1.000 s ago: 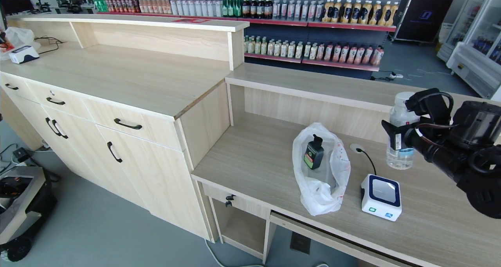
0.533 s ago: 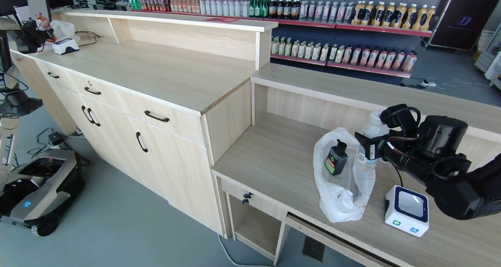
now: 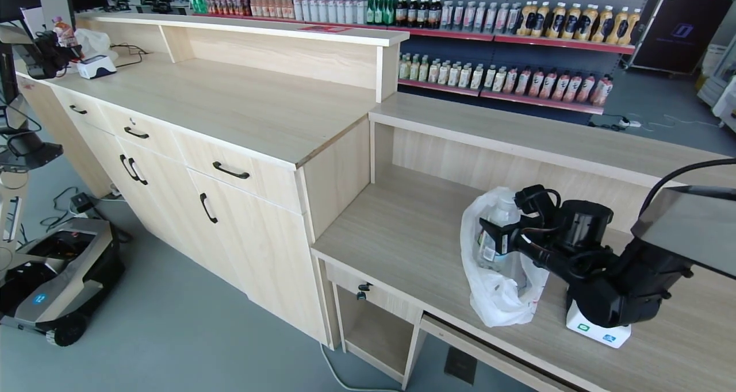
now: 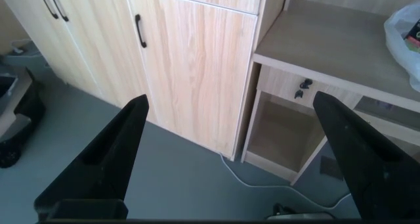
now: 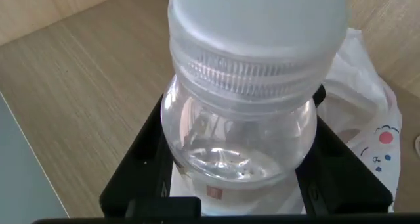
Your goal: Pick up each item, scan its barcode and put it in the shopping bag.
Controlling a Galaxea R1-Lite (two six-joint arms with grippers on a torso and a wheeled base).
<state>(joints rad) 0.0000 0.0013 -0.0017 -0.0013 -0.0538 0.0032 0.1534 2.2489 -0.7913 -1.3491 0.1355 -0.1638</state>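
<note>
1. The water bottle [image 3: 504, 212], clear with a white cap, is held upright by the right gripper [image 3: 501, 237]. The bottle's body is pressed from two sides by the closed-in fingers [image 5: 144, 163].
2. In the right wrist view, the neck and cap are seen standing above the black fingers, and the rounded shoulder sits just over the grip.
3. The bottle is placed in the open mouth of the white shopping bag [image 3: 497, 291]. Its lower part is seen through the thin film and its cap is above the rim. Whether the bag's bottom is touched cannot be told.
4. The bag is stood on the lower wooden counter [image 3: 402, 237], just beside the white scanner [image 3: 595, 330], which is partly hidden by the right arm.
5. The left gripper [image 4: 226, 158] is held well apart from the bag, above the grey floor [image 4: 177, 178] and in front of the cabinet doors [image 4: 190, 60]. Its fingers are spread wide and nothing is held between them.
</note>
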